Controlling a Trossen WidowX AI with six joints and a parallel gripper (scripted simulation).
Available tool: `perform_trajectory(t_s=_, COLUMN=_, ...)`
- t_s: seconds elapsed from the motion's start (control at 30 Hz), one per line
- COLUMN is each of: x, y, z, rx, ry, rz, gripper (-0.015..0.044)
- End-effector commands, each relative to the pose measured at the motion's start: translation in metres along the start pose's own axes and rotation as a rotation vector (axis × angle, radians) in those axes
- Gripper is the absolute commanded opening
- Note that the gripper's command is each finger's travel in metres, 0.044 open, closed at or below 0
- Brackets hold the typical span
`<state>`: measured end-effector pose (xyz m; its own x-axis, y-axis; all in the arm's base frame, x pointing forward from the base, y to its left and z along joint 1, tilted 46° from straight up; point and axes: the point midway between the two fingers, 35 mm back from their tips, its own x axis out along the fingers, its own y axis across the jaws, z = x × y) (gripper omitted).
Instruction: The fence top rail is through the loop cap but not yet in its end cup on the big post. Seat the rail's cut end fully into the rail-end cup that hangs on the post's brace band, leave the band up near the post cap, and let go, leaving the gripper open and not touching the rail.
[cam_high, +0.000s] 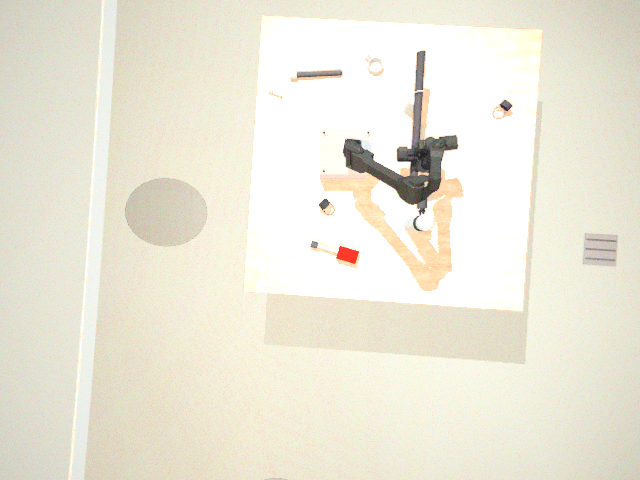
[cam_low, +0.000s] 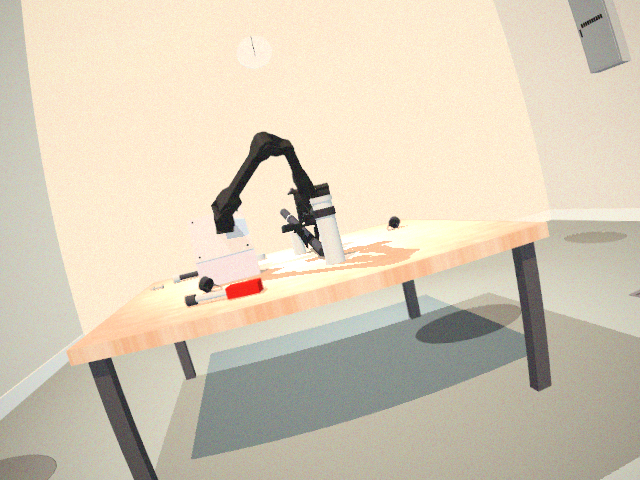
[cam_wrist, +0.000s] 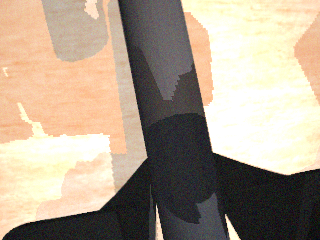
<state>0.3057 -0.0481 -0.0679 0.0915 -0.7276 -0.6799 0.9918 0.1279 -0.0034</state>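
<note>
The dark grey top rail (cam_high: 419, 72) (cam_low: 289, 219) (cam_wrist: 167, 75) slants down toward the white big post (cam_high: 423, 223) (cam_low: 332, 240). Its lower end is low beside the post's foot in the exterior view. A white loop is around its raised part, above the short white post (cam_high: 409, 106) (cam_low: 297, 243). My gripper (cam_high: 415, 155) (cam_low: 301, 229) (cam_wrist: 175, 159) is shut on the rail, with one finger on each side. The black brace band (cam_low: 324, 211) is high on the big post. The dark end cup (cam_high: 422, 203) hangs beside it; its opening is hidden.
The pale box (cam_high: 336, 149) (cam_low: 227, 266) stands beside the arm's base. A red-headed tool (cam_high: 347, 254) (cam_low: 245, 288) and a black clamp (cam_high: 325, 204) (cam_low: 205, 283) lie in front. Another clamp (cam_high: 505, 105) (cam_low: 393, 222) is at the right, and a short dark tube (cam_high: 319, 73) (cam_low: 187, 276) is behind.
</note>
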Motion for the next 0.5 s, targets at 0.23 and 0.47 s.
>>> perform_trajectory(t_s=0.23, x=-0.035, y=-0.004, z=0.012, rx=0.011, ry=-0.131, rz=-0.018, gripper=0.0)
perform_trajectory(t_s=0.47, x=-0.061, y=-0.006, z=0.025, rx=0.021, ry=-0.234, rz=-0.01, gripper=0.0)
